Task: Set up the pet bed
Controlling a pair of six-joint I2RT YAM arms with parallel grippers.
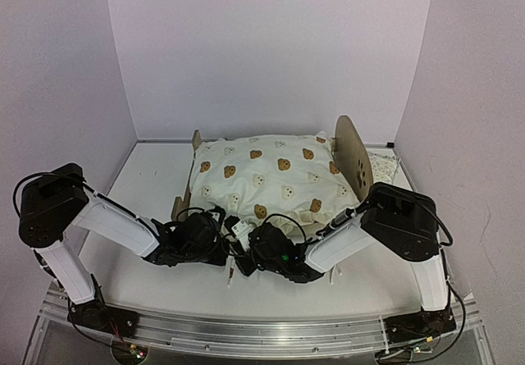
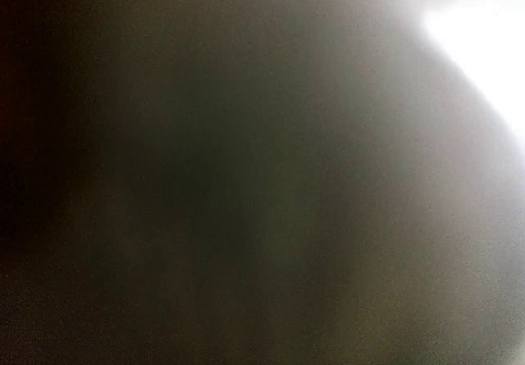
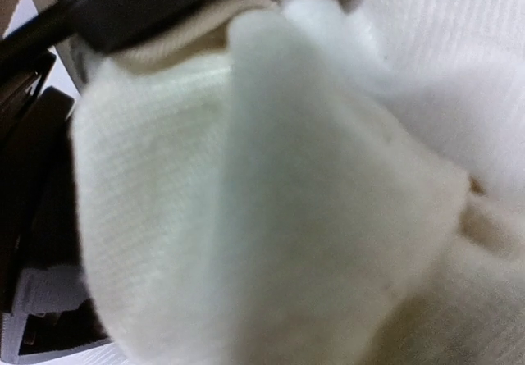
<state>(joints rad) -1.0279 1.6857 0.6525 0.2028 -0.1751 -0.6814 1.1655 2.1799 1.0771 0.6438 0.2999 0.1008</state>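
Your left gripper (image 1: 223,235), at 7 o'clock of the pet bed (image 1: 197,141), is pressed together; on what, you cannot tell. The bed stands mid-table, with the quilt (image 1: 271,172) spread over it. Your right gripper (image 1: 251,247), at 6 o'clock, pinches the quilt hem. The pillow (image 1: 382,168) lies behind the headboard (image 1: 351,148) at 3 o'clock, not yet placed

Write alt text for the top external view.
A cream bear-print quilt covers a small plywood pet bed on a white table. The left gripper and right gripper meet at the quilt's near edge.
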